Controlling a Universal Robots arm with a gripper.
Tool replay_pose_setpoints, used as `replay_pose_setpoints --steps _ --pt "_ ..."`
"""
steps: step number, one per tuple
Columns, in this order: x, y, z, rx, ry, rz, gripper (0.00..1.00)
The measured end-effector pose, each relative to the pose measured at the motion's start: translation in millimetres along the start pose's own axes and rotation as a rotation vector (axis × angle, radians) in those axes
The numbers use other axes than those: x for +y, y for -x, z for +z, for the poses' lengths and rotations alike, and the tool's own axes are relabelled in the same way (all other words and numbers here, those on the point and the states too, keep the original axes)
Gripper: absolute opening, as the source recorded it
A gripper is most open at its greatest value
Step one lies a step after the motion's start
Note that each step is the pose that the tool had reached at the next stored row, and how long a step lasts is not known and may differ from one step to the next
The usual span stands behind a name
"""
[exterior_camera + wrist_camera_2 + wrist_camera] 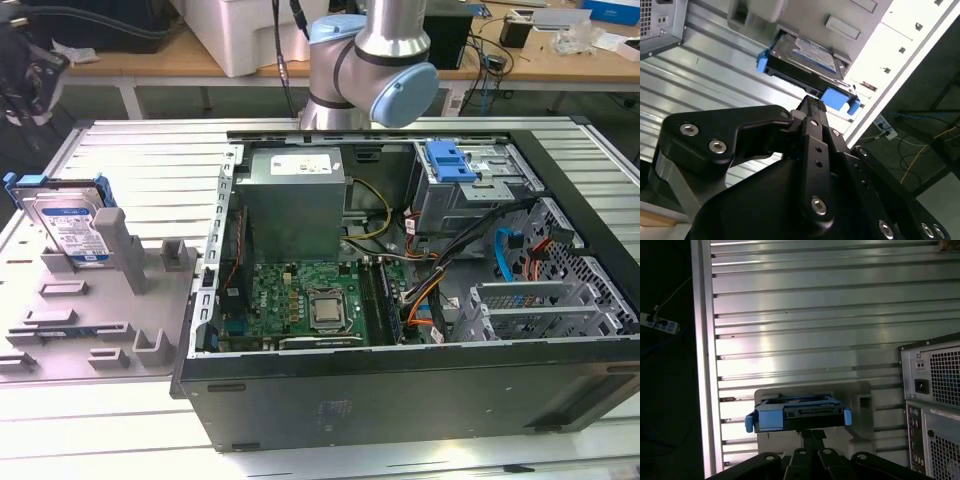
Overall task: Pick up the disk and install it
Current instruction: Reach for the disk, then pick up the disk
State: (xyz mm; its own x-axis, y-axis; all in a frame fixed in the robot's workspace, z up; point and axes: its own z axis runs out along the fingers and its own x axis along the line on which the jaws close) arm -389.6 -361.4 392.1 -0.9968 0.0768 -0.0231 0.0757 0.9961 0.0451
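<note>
Disk stands on edge in a grey holder at the left of the exterior view, leaning back slightly, with its white-and-blue label facing the camera and its blue carrier rail around the rim. The holder sits on the slatted metal table, just beside the open computer case, which fills the centre and right of that frame. Inside the case, toward the upper right, is a grey drive cage with a blue handle.

Both wrist views look along the gripper toward the disk, which is in line with the fingertips but clearly apart from them. The fingers appear drawn together, with nothing between them, so the gripper holds nothing. The arm rises at the top centre of the exterior view, behind the case.

Judging from this, the work is at its first step, the approach for the pick. The disk is untouched in its holder and nothing has been installed. Taking hold would likely call for spreading the fingers wide enough to span the drive's thickness, squaring them to its flat faces and closing on the metal body rather than the flexible blue rail. The holder's grey posts crowd the lower edge and leave little room there.
</note>
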Motion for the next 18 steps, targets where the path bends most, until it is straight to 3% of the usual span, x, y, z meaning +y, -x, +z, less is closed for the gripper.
replay_pose_setpoints --steps 1,2,18 --pt "1.3 -13.2 -0.1 0.0001 0.0000 0.000 0.11" --pt "1.5 -15.2 0.0 0.0000 0.0000 0.000 0.11" --pt "1.4 -16.2 -0.1 0.0001 0.0000 0.000 0.11"
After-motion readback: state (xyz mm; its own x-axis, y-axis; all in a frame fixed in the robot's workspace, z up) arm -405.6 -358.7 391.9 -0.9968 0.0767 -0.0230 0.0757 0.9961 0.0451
